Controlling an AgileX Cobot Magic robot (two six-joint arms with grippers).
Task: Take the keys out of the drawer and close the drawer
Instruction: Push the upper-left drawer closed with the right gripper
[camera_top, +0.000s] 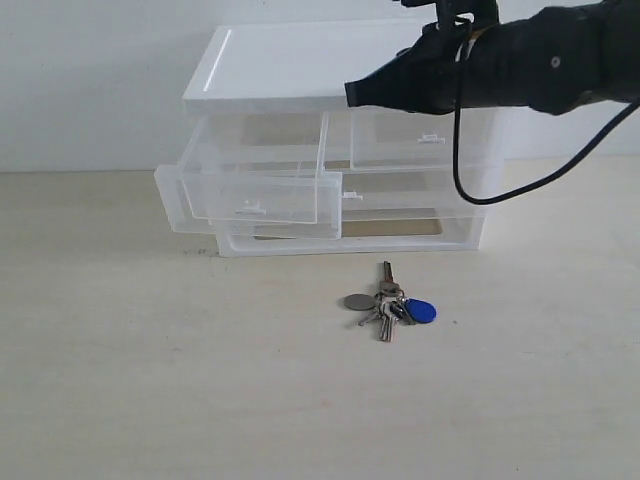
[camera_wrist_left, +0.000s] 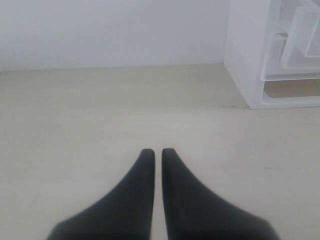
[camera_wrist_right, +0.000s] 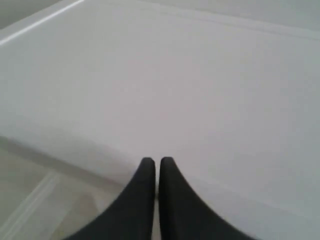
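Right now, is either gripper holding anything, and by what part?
Nothing. Both the left gripper and right gripper are shut and empty; the keys lie on the table.

Left end effector (camera_wrist_left: 157, 151) closed, right end effector (camera_top: 349, 93) closed, aloft
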